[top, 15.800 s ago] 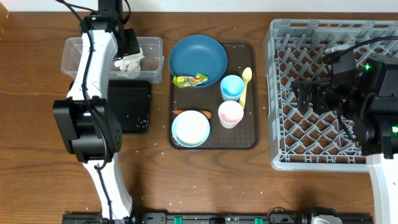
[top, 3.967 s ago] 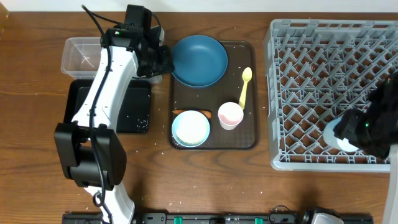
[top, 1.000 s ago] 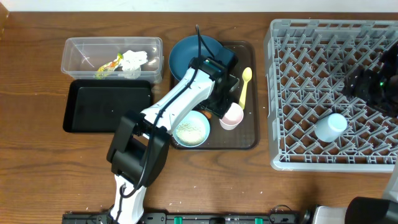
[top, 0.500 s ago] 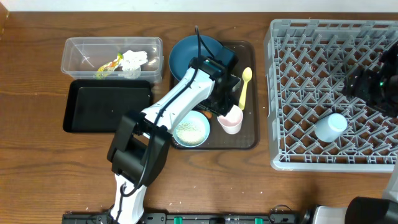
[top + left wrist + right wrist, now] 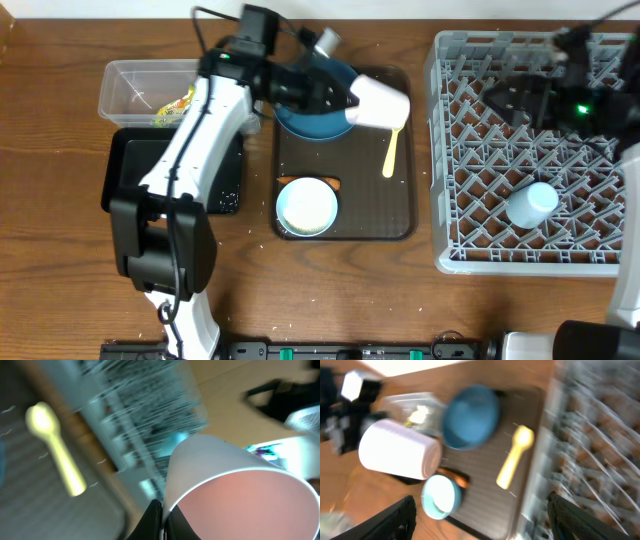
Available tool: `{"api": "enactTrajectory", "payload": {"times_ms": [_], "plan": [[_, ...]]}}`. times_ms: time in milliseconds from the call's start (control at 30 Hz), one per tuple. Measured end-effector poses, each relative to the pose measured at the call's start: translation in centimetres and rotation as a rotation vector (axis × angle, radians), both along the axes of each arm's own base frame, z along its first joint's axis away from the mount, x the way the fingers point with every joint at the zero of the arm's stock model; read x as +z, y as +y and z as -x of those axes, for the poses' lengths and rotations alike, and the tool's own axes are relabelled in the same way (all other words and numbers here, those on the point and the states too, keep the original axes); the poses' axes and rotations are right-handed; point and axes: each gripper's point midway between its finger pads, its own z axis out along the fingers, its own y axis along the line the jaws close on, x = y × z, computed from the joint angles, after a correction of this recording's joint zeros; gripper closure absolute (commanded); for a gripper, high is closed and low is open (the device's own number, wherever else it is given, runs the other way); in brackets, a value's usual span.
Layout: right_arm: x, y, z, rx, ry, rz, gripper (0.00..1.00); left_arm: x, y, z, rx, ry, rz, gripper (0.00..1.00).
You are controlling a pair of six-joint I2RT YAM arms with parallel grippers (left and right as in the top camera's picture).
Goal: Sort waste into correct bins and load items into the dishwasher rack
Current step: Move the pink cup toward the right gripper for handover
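Where the table lies left of the brown serving tray (image 5: 345,228), the clear tub (image 5: 135,90) sits level with the tray's back half and holds the yellow-green wrapper (image 5: 175,103). The black tray (image 5: 215,185) lies level with the tray's middle, partly under the white left arm. Over the tray's back edge, the left gripper (image 5: 345,100) is clamped on the rim of the pink cup (image 5: 380,102), one finger inside and one outside. The cup is tipped on its side over the tray's back right corner.

On the tray's back left, the dark-blue bowl (image 5: 305,125) is partly hidden under that gripper. At the front left stands the pale-blue bowl (image 5: 307,207) with rice grains (image 5: 300,212) in it, and the carrot (image 5: 335,184) shows just behind its rim. The yellow spoon (image 5: 391,152) lies along the tray's right side.

Right of the tray stands the dishwasher rack (image 5: 440,200), with the light-blue cup (image 5: 530,203) among its pegs. The right gripper (image 5: 481,502) hangs over the rack, level with the tray's back edge, jaws spread wide and holding nothing.
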Motion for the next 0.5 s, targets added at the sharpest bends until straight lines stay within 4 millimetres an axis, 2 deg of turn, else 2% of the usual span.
{"api": "enactTrajectory", "payload": {"times_ms": [167, 300, 500], "plan": [[2.3, 6.4, -0.2, 0.203, -0.142, -0.046, 0.16, 3.1, 0.2, 0.7, -0.065, 0.045, 0.165, 0.94], [3.7, 10.6, 0.3, 0.329, -0.232, -0.065, 0.17, 4.2, 0.0, 1.4, -0.102, 0.099, 0.221, 0.94], [4.6, 13.8, 1.1, 0.421, -0.289, -0.077, 0.16, 4.7, 0.0, 1.8, -0.116, 0.147, 0.244, 0.94]]}}
